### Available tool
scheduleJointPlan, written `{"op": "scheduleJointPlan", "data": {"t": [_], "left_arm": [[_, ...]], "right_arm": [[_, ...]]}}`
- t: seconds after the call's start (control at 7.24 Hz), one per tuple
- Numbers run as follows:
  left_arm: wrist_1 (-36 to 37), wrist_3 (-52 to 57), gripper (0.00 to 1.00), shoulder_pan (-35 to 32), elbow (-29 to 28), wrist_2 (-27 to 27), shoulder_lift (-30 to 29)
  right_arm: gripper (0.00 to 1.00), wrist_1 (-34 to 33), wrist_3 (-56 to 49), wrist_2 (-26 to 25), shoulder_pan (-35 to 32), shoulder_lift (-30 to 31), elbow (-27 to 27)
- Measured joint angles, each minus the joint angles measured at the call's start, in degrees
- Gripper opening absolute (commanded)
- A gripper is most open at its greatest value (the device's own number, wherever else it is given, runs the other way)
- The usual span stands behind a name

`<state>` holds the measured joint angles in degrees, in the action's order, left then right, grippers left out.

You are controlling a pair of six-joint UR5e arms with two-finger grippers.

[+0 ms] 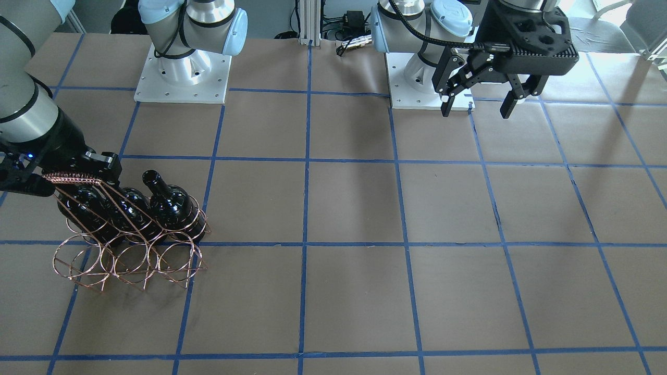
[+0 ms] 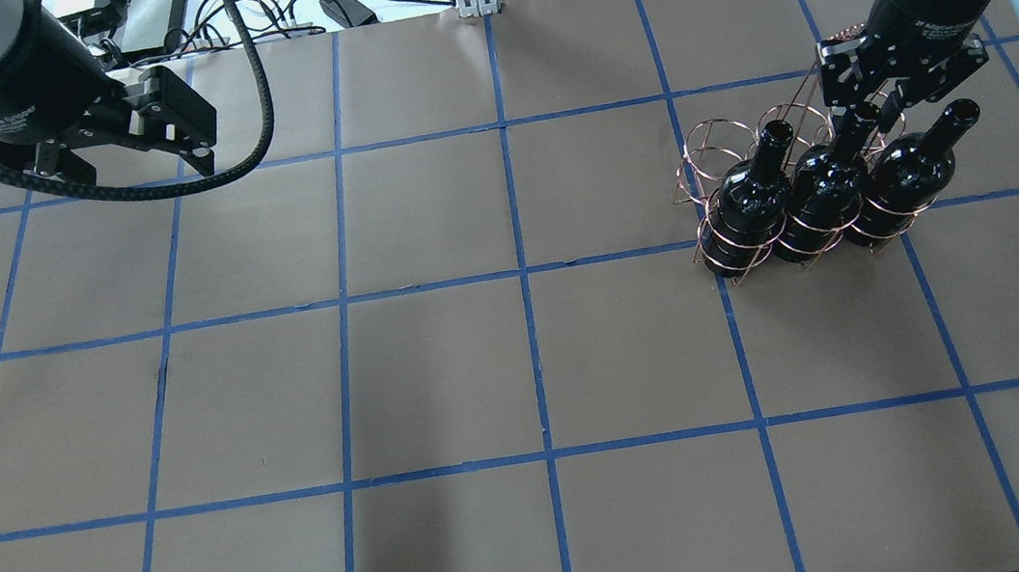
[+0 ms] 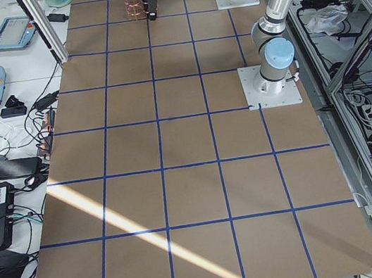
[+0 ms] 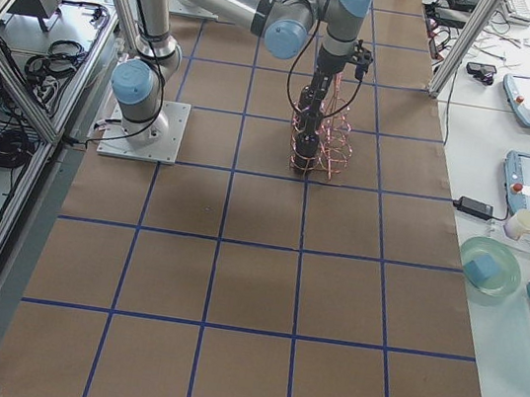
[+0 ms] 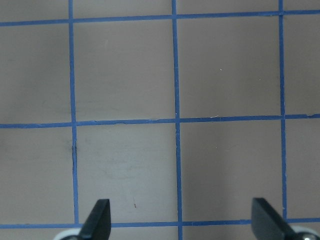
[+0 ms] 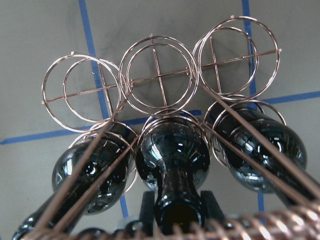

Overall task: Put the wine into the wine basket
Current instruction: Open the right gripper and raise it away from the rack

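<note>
The copper wire wine basket (image 2: 699, 167) stands at the table's right, upright. Three glossy black wine bottles fill its row nearer the robot. My right gripper (image 2: 860, 115) is opening around the neck of the middle bottle (image 2: 828, 184), just under the basket's wrapped handle (image 1: 70, 178). In the right wrist view the fingers (image 6: 148, 206) are on both sides of that neck, and the bottle (image 6: 172, 155) sits in the middle ring. The other bottles (image 2: 747, 198) (image 2: 908, 169) sit in the rings on either side. My left gripper (image 2: 130, 162) is open and empty, high over the far left of the table.
The basket's three rings on the row farther from the robot (image 6: 158, 76) hold nothing. The brown table (image 2: 444, 381) has blue tape grid lines. The arm bases (image 1: 182, 78) stand at the robot's edge. Beneath the left gripper (image 5: 182, 222) only table shows.
</note>
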<state>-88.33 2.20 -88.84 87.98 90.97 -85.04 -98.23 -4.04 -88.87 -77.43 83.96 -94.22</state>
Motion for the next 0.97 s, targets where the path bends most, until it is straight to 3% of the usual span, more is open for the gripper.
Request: {"op": "scheduleJointPlan", "data": {"t": [0.41, 0.97], "left_arm": [[0.0, 0.0, 1.0, -0.02, 0.0, 0.0, -0.04], [0.0, 0.0, 1.0, -0.02, 0.0, 0.06, 0.01]], "right_arm": [[0.82, 2.55, 0.35, 0.65, -0.98, 1.76, 4.02], [0.83, 6.02, 9.51, -0.12, -9.85, 4.94, 5.76]]}}
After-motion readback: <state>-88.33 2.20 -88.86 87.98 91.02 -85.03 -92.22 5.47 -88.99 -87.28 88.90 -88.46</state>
